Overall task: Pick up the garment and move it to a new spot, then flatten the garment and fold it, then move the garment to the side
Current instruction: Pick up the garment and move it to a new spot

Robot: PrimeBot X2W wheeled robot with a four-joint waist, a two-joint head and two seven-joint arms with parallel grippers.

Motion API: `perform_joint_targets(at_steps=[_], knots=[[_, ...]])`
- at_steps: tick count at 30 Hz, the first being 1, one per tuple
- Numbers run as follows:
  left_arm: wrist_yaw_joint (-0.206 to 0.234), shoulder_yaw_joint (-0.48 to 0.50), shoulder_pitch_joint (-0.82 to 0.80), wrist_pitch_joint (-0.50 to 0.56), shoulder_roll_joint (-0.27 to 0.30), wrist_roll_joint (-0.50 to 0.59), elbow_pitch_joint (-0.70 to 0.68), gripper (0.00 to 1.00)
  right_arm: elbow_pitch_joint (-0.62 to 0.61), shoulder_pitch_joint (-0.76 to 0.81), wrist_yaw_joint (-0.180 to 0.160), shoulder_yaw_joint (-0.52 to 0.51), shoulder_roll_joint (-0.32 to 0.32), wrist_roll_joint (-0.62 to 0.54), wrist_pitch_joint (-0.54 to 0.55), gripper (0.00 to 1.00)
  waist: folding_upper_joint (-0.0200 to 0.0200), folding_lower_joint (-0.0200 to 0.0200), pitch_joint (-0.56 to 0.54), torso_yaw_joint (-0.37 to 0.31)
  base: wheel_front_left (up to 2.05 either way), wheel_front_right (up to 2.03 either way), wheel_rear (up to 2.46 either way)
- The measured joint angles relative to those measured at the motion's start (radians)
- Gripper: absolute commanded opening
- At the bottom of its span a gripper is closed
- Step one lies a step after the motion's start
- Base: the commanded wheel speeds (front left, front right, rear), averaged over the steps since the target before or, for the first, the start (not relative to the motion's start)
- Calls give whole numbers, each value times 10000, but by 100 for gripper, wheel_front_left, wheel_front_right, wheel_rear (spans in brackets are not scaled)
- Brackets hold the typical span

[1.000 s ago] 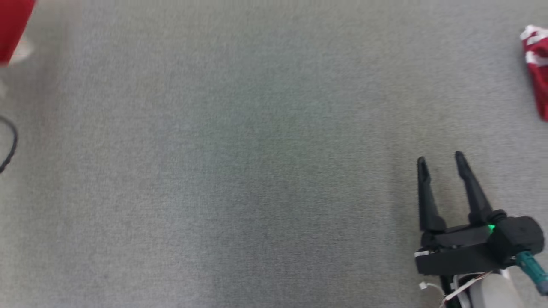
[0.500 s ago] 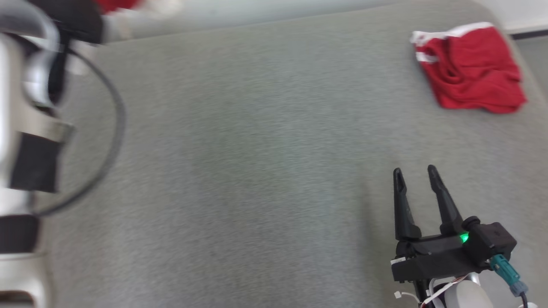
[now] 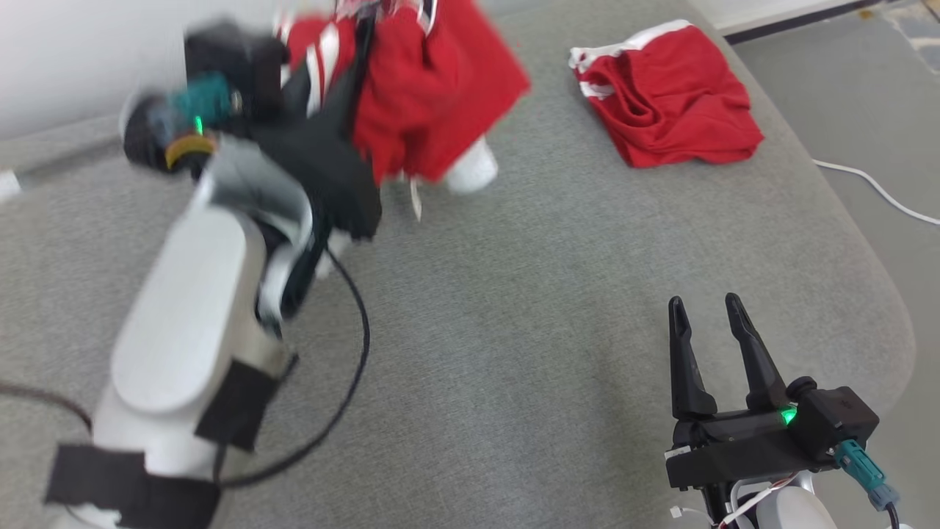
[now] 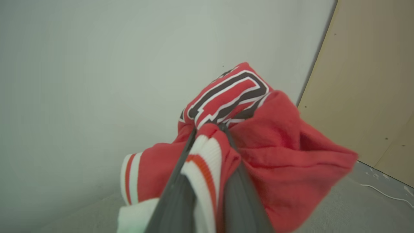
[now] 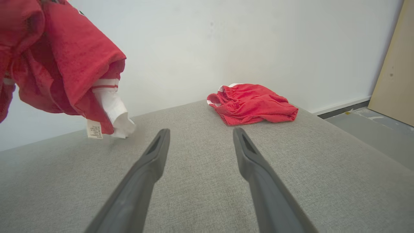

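At the left, the pale left arm (image 3: pixel 183 316) reaches up and away over the grey bench (image 3: pixel 514 330). The left gripper (image 4: pixel 208 129) has its fingers clenched on a white-and-red striped band of the red garment (image 3: pixel 433 103). The cloth is pinched between them in the left wrist view. The garment hangs bunched from that grip above the far left part of the bench, with a printed patch folded on top. Its white cuff (image 5: pixel 116 119) and a small label (image 5: pixel 94 129) dangle lowest, close to the surface; whether the cuff touches I cannot tell.

Further right, a second red piece of clothing (image 3: pixel 668 95) lies crumpled near the far right corner of the bench, well apart from the held one. At the lower right, the right gripper (image 3: pixel 703 301) hovers over bare fabric with its fingers released and nothing between them.

The pick-up looks done, and the garment appears to be on its way to a new spot but is not yet set down. Laying it out, flattening it, folding it and moving it aside are all left. The middle of the bench offers room for that.
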Motion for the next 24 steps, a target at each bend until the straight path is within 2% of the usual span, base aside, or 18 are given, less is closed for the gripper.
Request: perform_joint_targets(at_steps=[6,14,15,16,17,24], knots=[[263,-67,1364,-493,-63,-98,713,0,82,-31,0,23,12,134,0,100,1,1,133,-54,0,0,0],[247,-556,2292,-1089,-104,100,2280,0,236,-119,0,171,15,94,0,100,0,1,2,175,0,0,0],[205,-627,2331,-1200,-136,111,2431,30,253,-118,0,174,13,90,0,100,1,1,-34,211,0,0,0],[188,-692,2341,-1329,-186,142,2571,86,261,-118,0,176,12,61,0,100,0,1,-75,248,0,0,0],[178,-771,2341,-1480,-234,249,2644,100,263,-117,0,190,12,29,-2,100,0,1,-113,296,0,0,0],[169,-779,2209,-2615,-441,268,2587,100,244,96,0,105,15,-132,0,100,0,1,-545,712,0,0,0]])
